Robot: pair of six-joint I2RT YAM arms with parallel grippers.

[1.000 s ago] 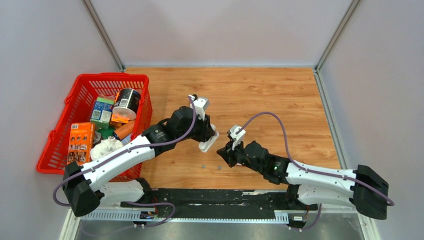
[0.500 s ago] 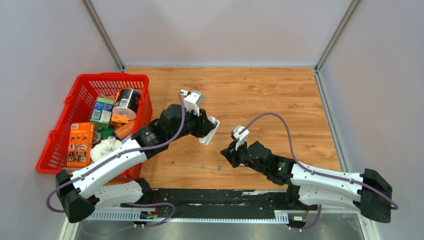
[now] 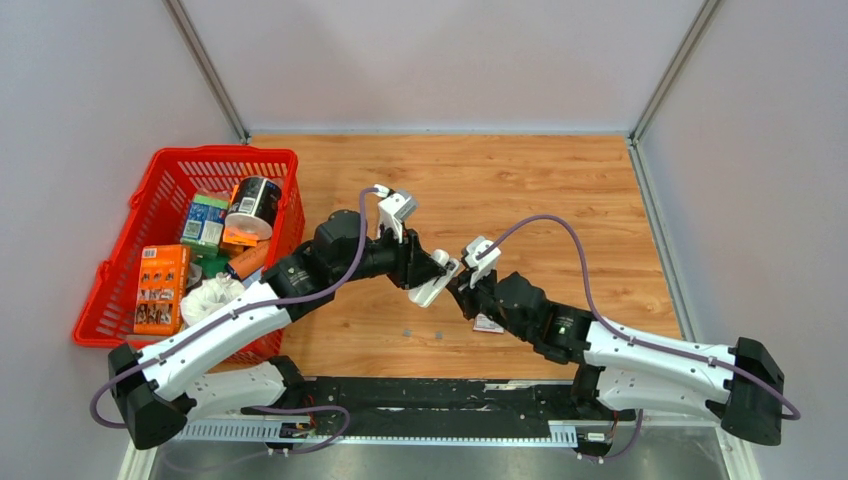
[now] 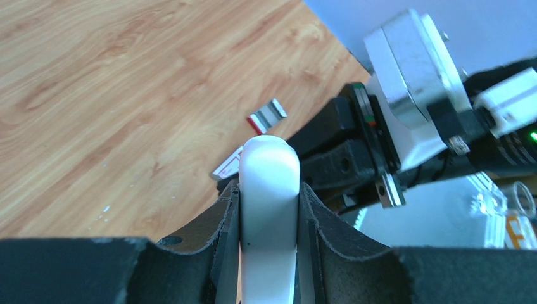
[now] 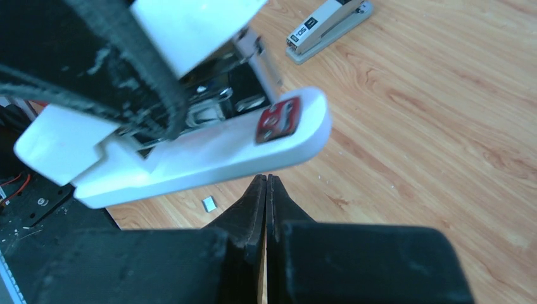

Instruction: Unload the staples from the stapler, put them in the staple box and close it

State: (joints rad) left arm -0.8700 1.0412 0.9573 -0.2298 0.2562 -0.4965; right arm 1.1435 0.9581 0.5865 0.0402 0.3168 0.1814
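My left gripper (image 3: 425, 278) is shut on the slim white stapler (image 3: 436, 287) and holds it above the table's middle. In the left wrist view the stapler (image 4: 269, 158) stands clamped between both fingers of that gripper (image 4: 269, 190), rounded end out. My right gripper (image 3: 463, 291) is shut and empty, right beside the stapler's free end. In the right wrist view its closed tips (image 5: 266, 180) sit just under the stapler's white body (image 5: 190, 158), which carries a shiny metal plate that looks red. Grey metal inner parts (image 5: 209, 101) show above it.
A small red-and-white flat box (image 3: 488, 323) lies on the table under my right arm. A red basket (image 3: 165, 165) full of items stands at left. A grey stapler (image 5: 326, 22) lies on the wood. Small staple bits (image 3: 439, 334) lie near the front.
My left gripper has carried the stapler right and toward the right gripper. My right gripper has moved up to meet it, uncovering the red-and-white box on the table.
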